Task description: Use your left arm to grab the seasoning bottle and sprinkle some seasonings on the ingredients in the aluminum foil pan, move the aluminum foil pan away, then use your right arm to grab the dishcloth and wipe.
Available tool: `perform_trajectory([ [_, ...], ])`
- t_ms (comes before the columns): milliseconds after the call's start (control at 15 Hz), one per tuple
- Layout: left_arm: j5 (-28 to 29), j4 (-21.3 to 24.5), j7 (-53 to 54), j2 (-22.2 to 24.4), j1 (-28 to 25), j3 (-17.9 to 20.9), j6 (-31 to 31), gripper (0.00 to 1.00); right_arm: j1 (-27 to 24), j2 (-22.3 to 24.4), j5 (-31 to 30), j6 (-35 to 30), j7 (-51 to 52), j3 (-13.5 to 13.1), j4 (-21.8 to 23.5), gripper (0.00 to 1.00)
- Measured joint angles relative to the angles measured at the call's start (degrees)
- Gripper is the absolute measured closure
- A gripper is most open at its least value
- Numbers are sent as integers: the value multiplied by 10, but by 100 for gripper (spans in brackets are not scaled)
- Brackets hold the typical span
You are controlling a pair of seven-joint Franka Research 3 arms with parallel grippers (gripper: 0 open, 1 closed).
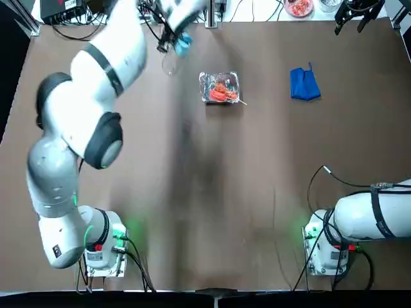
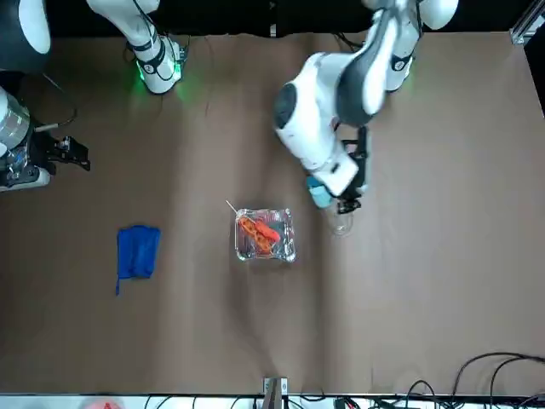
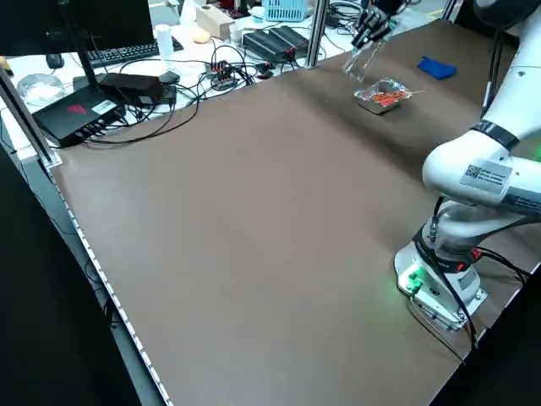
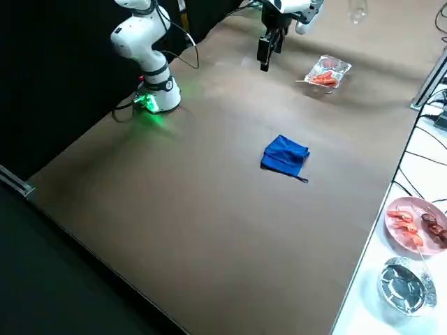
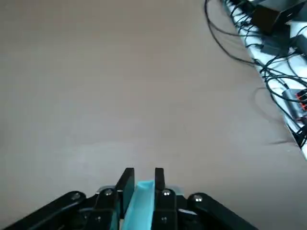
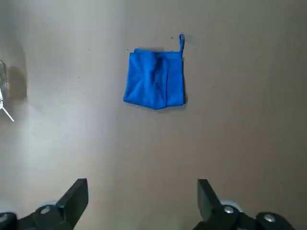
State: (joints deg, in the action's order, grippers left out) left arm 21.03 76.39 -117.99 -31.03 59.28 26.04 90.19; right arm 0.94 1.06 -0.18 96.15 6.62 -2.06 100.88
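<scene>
Your left end effector (image 2: 349,205), closed around the seasoning bottle (image 2: 341,225), should go right and slightly baseward to the foil pan (image 2: 290,237) on the counter (image 2: 443,281); your right end effector (image 6: 143,194) hangs wide open, farther off.

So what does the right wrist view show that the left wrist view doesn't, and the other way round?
Only the right wrist view: the blue dishcloth with its loop, a sliver of the foil pan with a thin stick, and the right gripper, open above the table.

Only the left wrist view: the left gripper closed on the seasoning bottle's light-blue cap, plus black cables and boxes on a white surface.

Both: the brown tabletop and a pair of black fingers.
</scene>
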Motion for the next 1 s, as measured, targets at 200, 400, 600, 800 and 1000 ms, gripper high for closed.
perform_trajectory([
  [200,-60,5,70,53,-56,0,-4,78,0,0,0,0,0,0,0,0],
  [400,-134,8,158,79,-124,0,-4,78,0,0,0,0,0,0,0,0],
  [600,-193,19,225,83,-188,-2,7,78,1,0,0,1,0,1,0,0],
  [800,-234,50,262,83,-233,-3,56,78,4,-3,0,2,0,3,0,0],
  [1000,-249,90,292,81,-267,-4,119,78,4,-5,0,2,0,4,0,0],
])
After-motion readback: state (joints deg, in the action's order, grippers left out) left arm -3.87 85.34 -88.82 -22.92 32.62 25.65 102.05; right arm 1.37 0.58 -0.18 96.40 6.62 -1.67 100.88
